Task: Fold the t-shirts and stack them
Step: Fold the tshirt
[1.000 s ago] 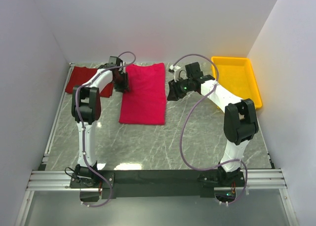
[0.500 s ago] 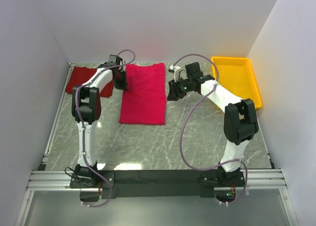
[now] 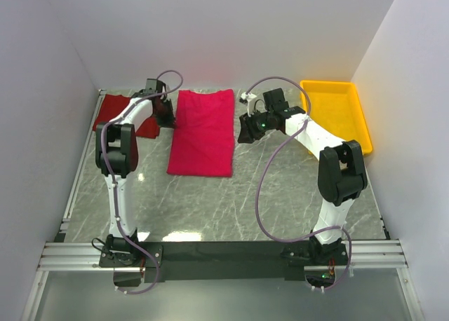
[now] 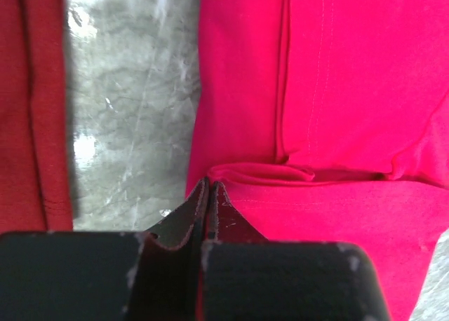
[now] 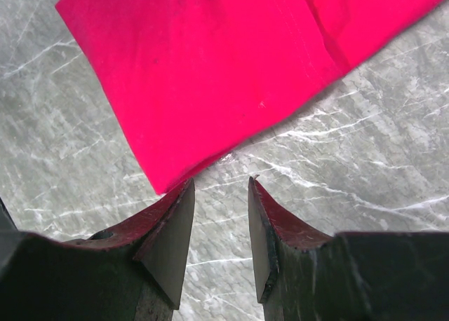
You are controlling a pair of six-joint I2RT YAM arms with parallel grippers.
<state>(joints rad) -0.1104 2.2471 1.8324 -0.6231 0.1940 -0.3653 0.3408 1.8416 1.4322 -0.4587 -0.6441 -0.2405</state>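
Note:
A bright crimson-pink t-shirt [image 3: 203, 132] lies folded into a long strip at the back middle of the table. My left gripper [image 3: 168, 116] sits at its left edge, near the far end. In the left wrist view the left gripper [image 4: 208, 184] is shut on a fold at the edge of the pink t-shirt [image 4: 330, 90]. The darker brick red t-shirt [image 3: 112, 114] lies folded at the back left, and its edge [image 4: 35, 111] shows left of a strip of bare table. My right gripper [image 3: 243, 132] hovers open just right of the pink t-shirt [image 5: 210, 69]. Its fingers [image 5: 221, 188] hold nothing.
A yellow plastic tray [image 3: 337, 114] stands at the back right by the wall. White walls close in the table on three sides. Grey marble table [image 3: 231, 202] stretches between the shirts and the arm bases.
My left gripper closed on the pink t-shirt's left edge and shifted left, and the shirt's left side moved slightly with it. The right arm stayed still.

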